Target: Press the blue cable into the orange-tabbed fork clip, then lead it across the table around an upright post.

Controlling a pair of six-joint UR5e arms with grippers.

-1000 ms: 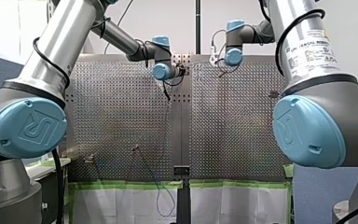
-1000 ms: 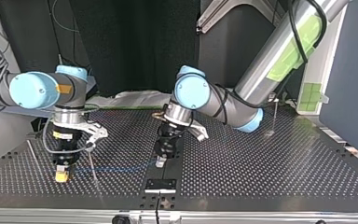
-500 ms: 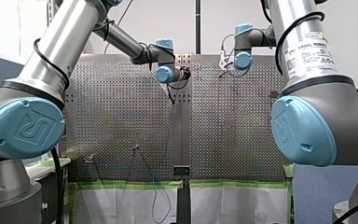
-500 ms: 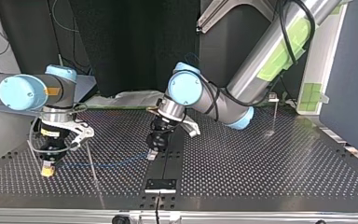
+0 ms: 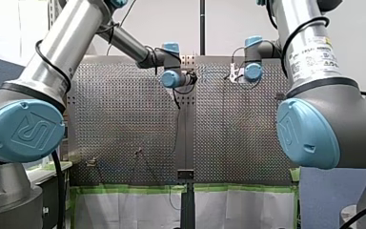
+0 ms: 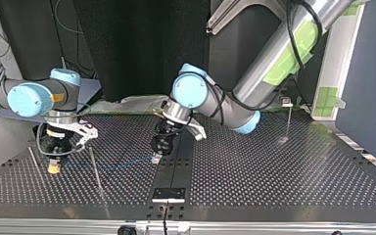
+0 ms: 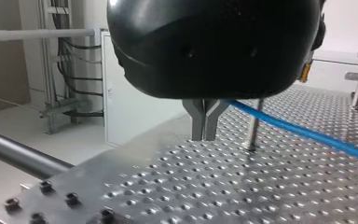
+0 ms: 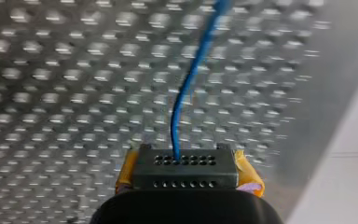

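The right gripper (image 8: 186, 161) is pinching the blue cable (image 8: 191, 79) between yellow pads; the left gripper (image 7: 204, 134) is also clamping it. The cable is running low beside a thin upright post (image 7: 253, 127). Rounding it looks not yet done; the fork clip is not showing.

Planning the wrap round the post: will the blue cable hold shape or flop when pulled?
Probably floppy: the cable curves ahead of my right pincer. Likely light: it looks thin beside the post.

obstacle: upright post (image 6: 96, 170) by blue cable (image 6: 117, 169) | free: table (image 6: 284, 176) at top view's right
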